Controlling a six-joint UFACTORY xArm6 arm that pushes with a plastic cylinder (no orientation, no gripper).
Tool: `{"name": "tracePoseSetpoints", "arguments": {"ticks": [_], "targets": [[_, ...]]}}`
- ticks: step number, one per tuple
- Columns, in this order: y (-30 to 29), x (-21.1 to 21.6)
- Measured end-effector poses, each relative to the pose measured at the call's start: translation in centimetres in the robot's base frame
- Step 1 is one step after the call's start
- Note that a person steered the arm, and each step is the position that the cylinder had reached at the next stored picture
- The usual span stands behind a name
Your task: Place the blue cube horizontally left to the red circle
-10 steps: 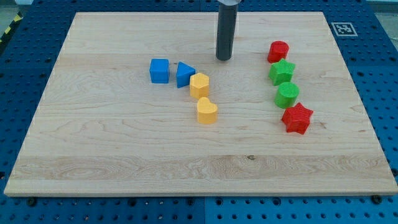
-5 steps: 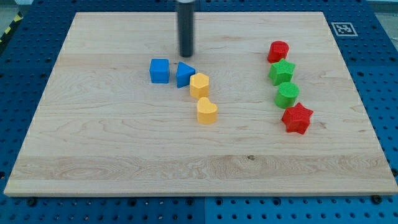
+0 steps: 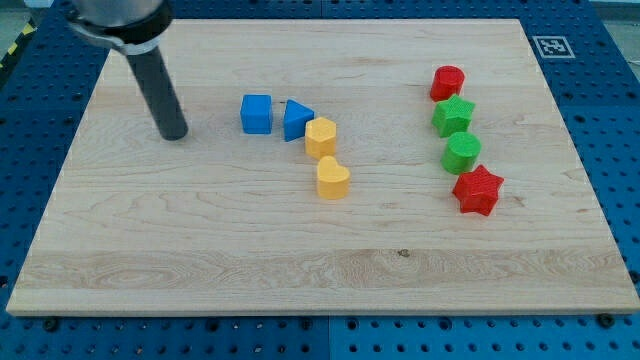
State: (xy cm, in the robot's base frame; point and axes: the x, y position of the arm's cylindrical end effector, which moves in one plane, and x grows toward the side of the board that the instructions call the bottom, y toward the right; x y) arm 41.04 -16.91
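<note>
Wooden desk (image 3: 200,250) carries all the blocks. No claw is fitted, so nothing is held; my tip (image 3: 174,135) rests toward the desk's left edge, apart from the blue cube (image 3: 257,114) to its right. The blue cube sits just beside a blue triangle (image 3: 296,120), well left of the red circle (image 3: 447,82) near the desk's top right. Below the red circle stand a green star (image 3: 453,116), a green circle (image 3: 462,153) and a red star (image 3: 477,189).
</note>
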Motion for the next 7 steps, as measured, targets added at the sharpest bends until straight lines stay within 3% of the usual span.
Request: {"name": "tracePoseSetpoints", "arguments": {"ticks": [3,5,7], "targets": [[4.8,-2.3],[4.8,-0.3],[10.8,0.0]]}}
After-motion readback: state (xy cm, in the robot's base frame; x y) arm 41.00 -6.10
